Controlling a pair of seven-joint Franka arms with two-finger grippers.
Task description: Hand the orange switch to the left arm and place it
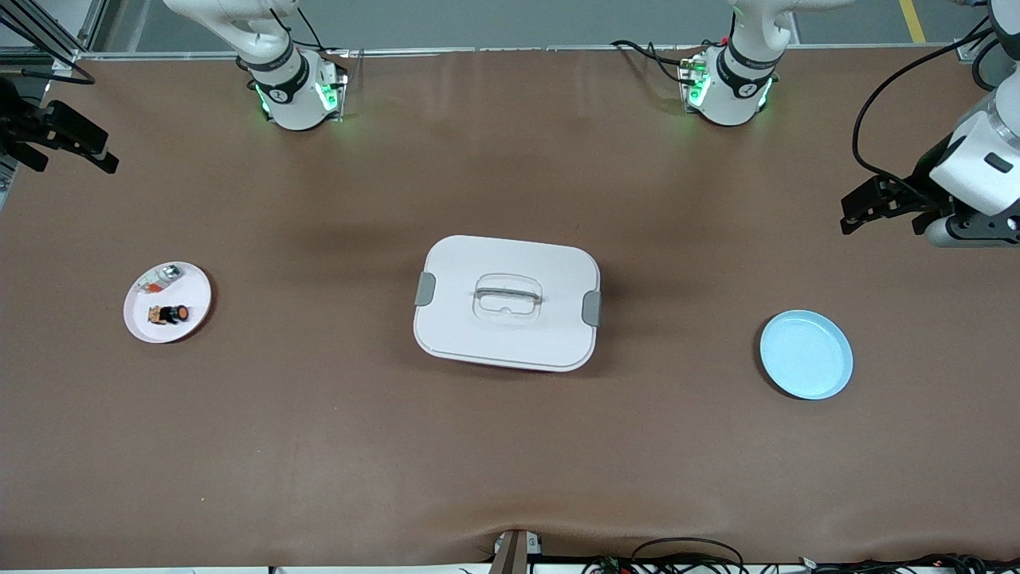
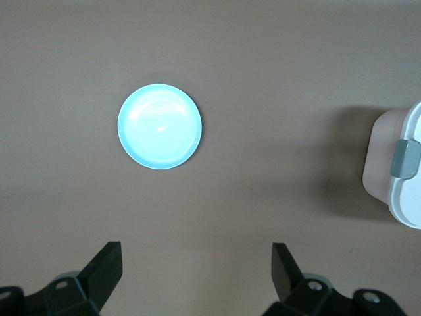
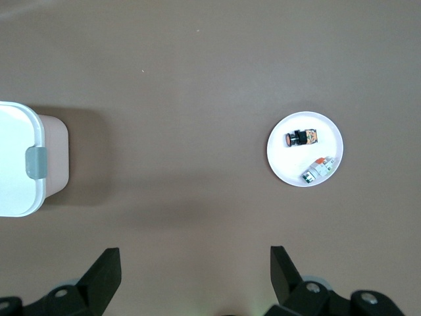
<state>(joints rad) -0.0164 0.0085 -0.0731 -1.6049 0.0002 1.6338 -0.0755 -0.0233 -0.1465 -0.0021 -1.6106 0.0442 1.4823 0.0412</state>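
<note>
The orange switch (image 1: pixel 170 314) lies on a small white plate (image 1: pixel 191 319) at the right arm's end of the table; it also shows in the right wrist view (image 3: pixel 300 137). The white box (image 1: pixel 508 301) with grey latches sits mid-table. My right gripper (image 1: pixel 97 148) hangs open and empty, high over the table's right-arm end, apart from the plate (image 3: pixel 289 164). In its wrist view the gripper (image 3: pixel 195 263) holds nothing. My left gripper (image 1: pixel 857 211) hangs open and empty, high over the left arm's end; it also shows in its own wrist view (image 2: pixel 197 260).
A silver-and-clear small part (image 1: pixel 159 278) shares the white plate, farther from the front camera than the switch. An empty light blue plate (image 1: pixel 805 354) lies toward the left arm's end; it also shows in the left wrist view (image 2: pixel 160 126). The box's edge shows in both wrist views (image 2: pixel 402 164) (image 3: pixel 20 168).
</note>
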